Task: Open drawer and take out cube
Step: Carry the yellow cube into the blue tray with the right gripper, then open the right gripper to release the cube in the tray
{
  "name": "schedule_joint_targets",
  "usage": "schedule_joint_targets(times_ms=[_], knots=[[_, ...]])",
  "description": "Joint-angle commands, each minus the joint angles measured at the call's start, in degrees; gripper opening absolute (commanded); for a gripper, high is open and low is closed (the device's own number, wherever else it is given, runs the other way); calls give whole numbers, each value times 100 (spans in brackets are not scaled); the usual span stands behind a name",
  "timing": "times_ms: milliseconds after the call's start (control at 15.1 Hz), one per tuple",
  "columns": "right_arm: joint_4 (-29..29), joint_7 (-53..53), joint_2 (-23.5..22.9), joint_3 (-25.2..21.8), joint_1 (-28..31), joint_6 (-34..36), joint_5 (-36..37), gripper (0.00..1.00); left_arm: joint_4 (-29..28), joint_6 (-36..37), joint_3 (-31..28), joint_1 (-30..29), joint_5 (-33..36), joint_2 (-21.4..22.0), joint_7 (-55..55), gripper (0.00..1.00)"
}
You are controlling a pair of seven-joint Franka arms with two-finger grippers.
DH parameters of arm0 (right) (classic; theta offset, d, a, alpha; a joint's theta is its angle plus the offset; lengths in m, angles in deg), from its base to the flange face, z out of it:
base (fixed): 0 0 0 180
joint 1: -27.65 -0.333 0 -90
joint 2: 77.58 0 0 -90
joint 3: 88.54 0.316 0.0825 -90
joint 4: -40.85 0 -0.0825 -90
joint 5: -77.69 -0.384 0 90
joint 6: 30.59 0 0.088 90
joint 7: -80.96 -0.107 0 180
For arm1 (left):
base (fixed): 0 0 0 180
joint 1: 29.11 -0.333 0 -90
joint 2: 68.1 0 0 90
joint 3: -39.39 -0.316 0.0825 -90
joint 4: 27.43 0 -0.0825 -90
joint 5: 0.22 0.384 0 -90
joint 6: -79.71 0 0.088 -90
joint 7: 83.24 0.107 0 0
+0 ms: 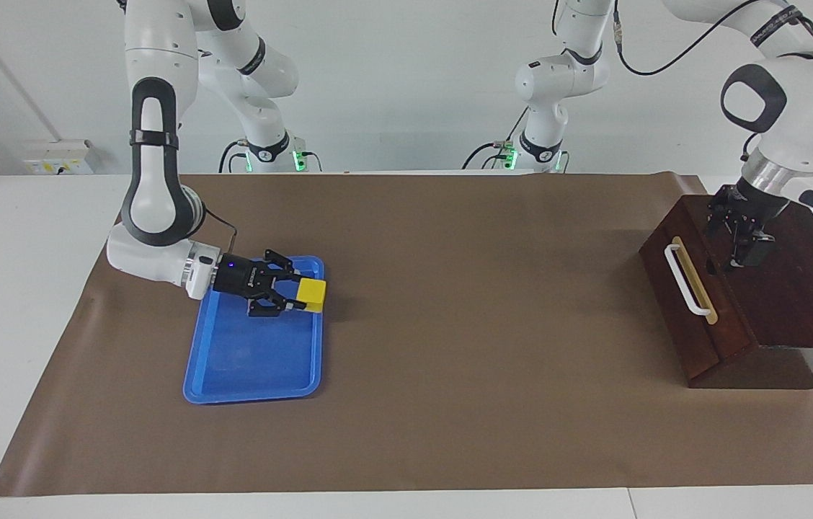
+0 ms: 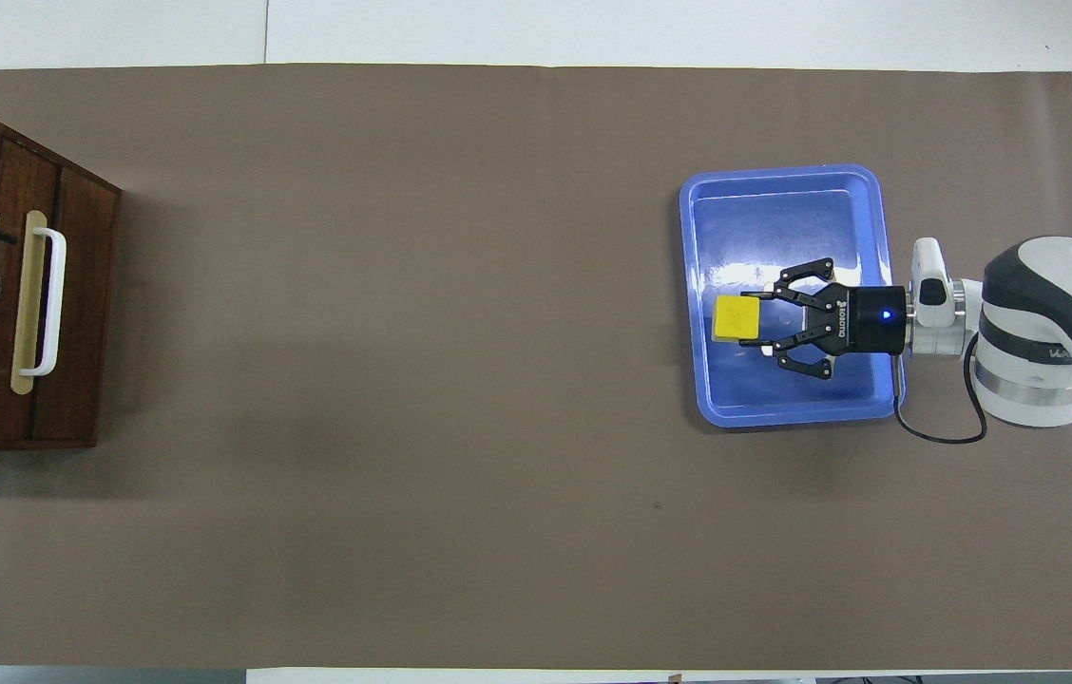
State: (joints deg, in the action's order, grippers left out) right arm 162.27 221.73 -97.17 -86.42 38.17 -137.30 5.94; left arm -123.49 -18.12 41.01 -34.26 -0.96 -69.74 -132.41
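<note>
Right gripper point(image 1: 292, 295) reaches in level over the blue tray point(image 1: 233, 375), fingers clamped on the yellow cube point(image 1: 311, 293), which hangs above the tray's edge toward the left arm's end. Left gripper point(image 1: 736, 245) sits on top of the dark wooden box point(image 1: 803, 288); its fingers are wide apart. Drawer point(image 1: 673, 303) looks pushed in, white bar handle point(image 1: 686, 280) free. Judged step: cube is out, set-down pending; next move calls for lowering into the tray and releasing. Count: one cube, one tray, one drawer, two arms on the counter point(image 1: 486, 288).
</note>
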Motion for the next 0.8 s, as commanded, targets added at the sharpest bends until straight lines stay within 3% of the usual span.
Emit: schedule_joint_targets(times_ms=[0,332,465,731], knots=[[320,423,139,52,117,28,117,0,359,912,-56,154,21,23,1677,100],[417,810,86,52,108,-201,117,0,481,1073,-56,207,56,-20,3244,100],[417,802,78,52,108,-219,117,0,509,1117,-74,460,56,-91,3440,100],[531,968,104,43,125,-236,117,0,561,1486,-21,418,-92,-21,4132,100]])
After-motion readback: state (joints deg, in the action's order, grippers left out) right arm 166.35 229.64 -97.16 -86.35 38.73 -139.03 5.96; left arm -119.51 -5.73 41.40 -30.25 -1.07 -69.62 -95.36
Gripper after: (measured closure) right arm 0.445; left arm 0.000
